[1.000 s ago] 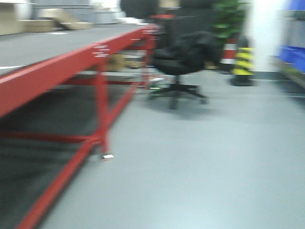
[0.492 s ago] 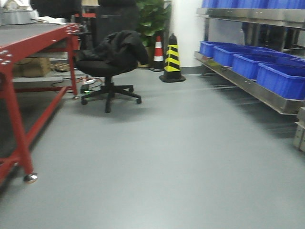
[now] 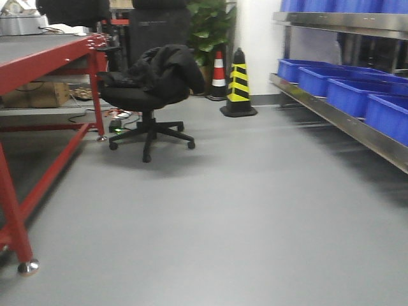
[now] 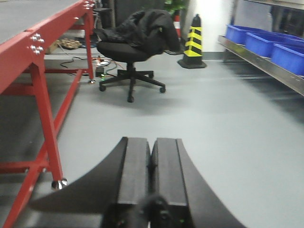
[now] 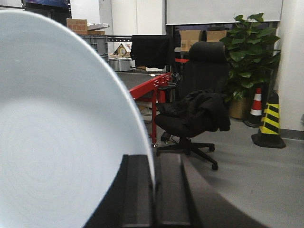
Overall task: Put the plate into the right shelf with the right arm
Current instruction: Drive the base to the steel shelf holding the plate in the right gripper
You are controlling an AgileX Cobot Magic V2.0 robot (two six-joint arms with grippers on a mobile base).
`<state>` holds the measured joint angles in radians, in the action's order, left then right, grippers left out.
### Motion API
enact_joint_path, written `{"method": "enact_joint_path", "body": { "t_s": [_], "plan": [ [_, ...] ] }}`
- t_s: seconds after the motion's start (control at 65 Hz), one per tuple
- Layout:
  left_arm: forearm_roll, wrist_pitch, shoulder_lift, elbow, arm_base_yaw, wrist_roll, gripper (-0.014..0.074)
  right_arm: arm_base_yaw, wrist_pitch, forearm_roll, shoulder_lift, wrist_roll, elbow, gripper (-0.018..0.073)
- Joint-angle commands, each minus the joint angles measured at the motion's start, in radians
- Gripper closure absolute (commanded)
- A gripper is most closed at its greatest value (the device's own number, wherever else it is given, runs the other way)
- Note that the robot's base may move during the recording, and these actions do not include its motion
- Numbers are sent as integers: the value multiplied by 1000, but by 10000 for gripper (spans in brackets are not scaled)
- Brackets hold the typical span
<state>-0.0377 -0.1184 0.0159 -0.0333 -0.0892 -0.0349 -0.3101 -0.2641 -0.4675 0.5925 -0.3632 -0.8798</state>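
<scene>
The white plate (image 5: 52, 133) fills the left half of the right wrist view, standing on edge. My right gripper (image 5: 154, 159) is shut on the plate's rim, one black finger on each side of it. My left gripper (image 4: 152, 142) is shut and empty, held above the grey floor. The metal shelf (image 3: 344, 118) runs along the right wall in the front view and carries blue bins (image 3: 354, 89); it also shows in the left wrist view (image 4: 266, 66). Neither gripper shows in the front view.
A red-framed table (image 3: 44, 60) stands at left, its leg and foot (image 3: 27, 266) near me. A black office chair (image 3: 150, 83) with a jacket on it stands ahead. A black-yellow cone (image 3: 238, 83), a red-white cone (image 3: 218, 70) and a plant (image 3: 210, 25) stand at the back.
The front view has swung to the right: the red table slid to the left edge, and the chair, cones and shelf with blue bins moved left too. The chair looks slightly nearer than 0.5 s ago.
</scene>
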Motion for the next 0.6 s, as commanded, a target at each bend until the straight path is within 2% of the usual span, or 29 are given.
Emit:
{"method": "enact_joint_path", "body": {
  "t_s": [0.0, 0.585],
  "plan": [
    [-4, 86, 5, -8, -5, 3, 643, 5, 92, -19, 2, -4, -28, 503],
    [-4, 86, 5, -8, -5, 3, 643, 5, 91, -19, 2, -4, -28, 503]
  ]
}}
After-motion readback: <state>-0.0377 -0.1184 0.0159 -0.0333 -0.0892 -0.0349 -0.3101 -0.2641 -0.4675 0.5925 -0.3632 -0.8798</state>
